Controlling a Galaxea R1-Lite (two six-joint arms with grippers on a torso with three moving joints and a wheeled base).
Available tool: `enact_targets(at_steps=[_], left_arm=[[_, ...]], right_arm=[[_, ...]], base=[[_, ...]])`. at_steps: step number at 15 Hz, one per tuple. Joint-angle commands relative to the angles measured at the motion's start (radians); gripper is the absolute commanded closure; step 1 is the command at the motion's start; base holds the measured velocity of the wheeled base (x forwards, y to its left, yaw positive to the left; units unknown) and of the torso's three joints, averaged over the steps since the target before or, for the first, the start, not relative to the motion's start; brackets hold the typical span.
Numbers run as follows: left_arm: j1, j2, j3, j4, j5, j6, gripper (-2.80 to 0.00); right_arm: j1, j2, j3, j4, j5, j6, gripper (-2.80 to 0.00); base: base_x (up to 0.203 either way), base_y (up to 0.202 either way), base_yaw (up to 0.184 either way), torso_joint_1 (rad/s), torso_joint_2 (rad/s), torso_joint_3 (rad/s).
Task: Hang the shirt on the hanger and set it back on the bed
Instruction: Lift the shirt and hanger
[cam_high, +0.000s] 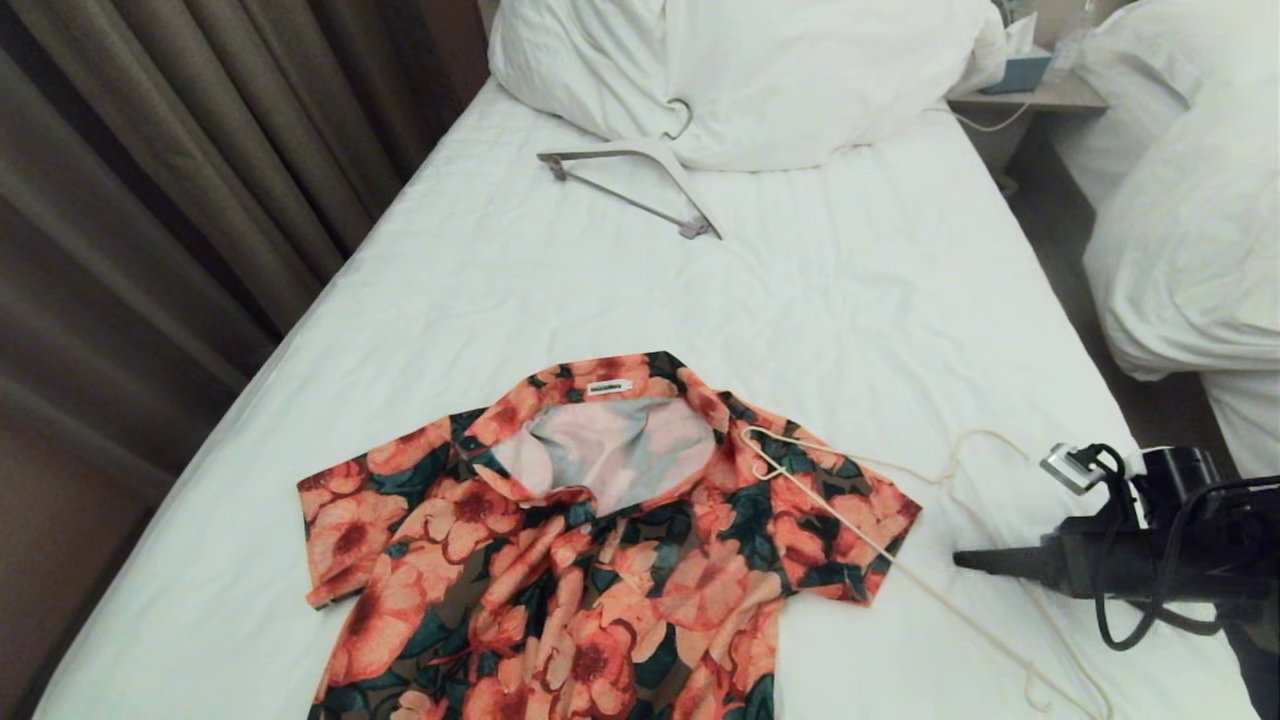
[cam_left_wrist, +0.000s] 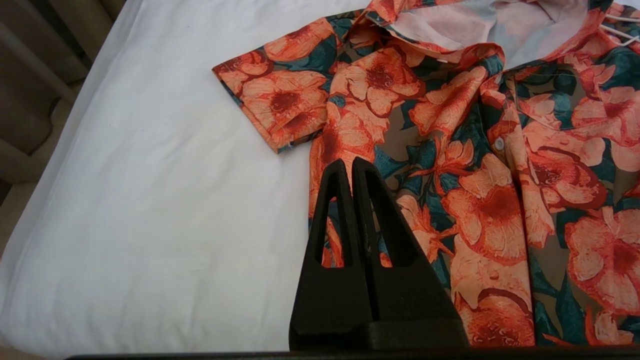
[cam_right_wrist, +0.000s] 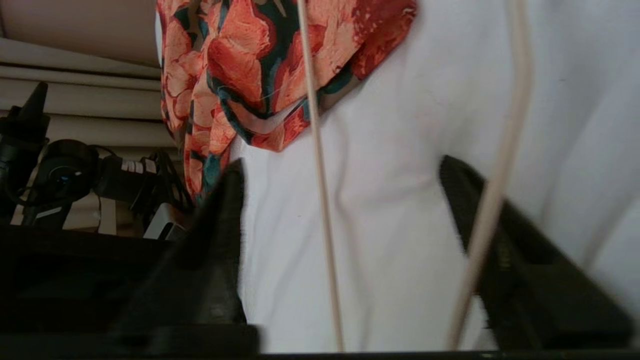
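Note:
The shirt (cam_high: 560, 560), coral flowers on dark green, lies spread flat on the bed (cam_high: 800, 290) with its collar open and white neck label toward the pillow. The thin cream hanger (cam_high: 905, 577) lies on the sheet at the shirt's right side, one end resting over the right sleeve. My right gripper (cam_high: 965, 560) sits low beside that sleeve, open, and one of the hanger's rods (cam_right_wrist: 320, 190) runs between its fingers with nothing pinched. My left gripper (cam_left_wrist: 350, 165) is shut and empty, held above the shirt's front (cam_left_wrist: 475, 190) near the left sleeve.
A thicker white hanger with a grey bar (cam_high: 640, 180) lies near the big white pillow (cam_high: 740, 70). Brown curtains (cam_high: 180, 180) border the bed's left side. A second bed with a rumpled duvet (cam_high: 1190, 230) stands at right, behind a nightstand (cam_high: 1030, 95).

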Motion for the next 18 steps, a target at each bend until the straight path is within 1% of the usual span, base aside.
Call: enact_targets(at_steps=[1, 7, 12, 13, 16, 18], left_arm=[[-0.001, 0.001, 0.002, 0.0, 0.0, 0.0, 0.0], [0.0, 0.001, 0.002, 0.0, 0.0, 0.0, 0.0], [-0.001, 0.001, 0.002, 0.0, 0.0, 0.0, 0.0], [0.0, 0.001, 0.002, 0.0, 0.0, 0.0, 0.0], [0.0, 0.001, 0.002, 0.0, 0.0, 0.0, 0.0], [0.0, 0.001, 0.002, 0.0, 0.0, 0.0, 0.0]], right_arm=[[0.001, 0.01, -0.007, -0.002, 0.006, 0.002, 0.0], [-0.009, -0.094, 0.005, -0.005, 0.003, 0.006, 0.0], [-0.001, -0.267, 0.021, 0.001, -0.013, -0.001, 0.0], [-0.001, -0.319, 0.035, 0.001, -0.018, -0.011, 0.0], [-0.005, -0.439, 0.073, 0.001, -0.026, -0.078, 0.0], [-0.008, -0.524, 0.082, 0.0, -0.026, -0.102, 0.0]], base=[[0.0, 0.0, 0.0, 0.0, 0.0, 0.0], [0.0, 0.0, 0.0, 0.0, 0.0, 0.0], [0.0, 0.0, 0.0, 0.0, 0.0, 0.0], [0.0, 0.0, 0.0, 0.0, 0.0, 0.0], [0.0, 0.0, 0.0, 0.0, 0.0, 0.0], [0.0, 0.0, 0.0, 0.0, 0.0, 0.0]])
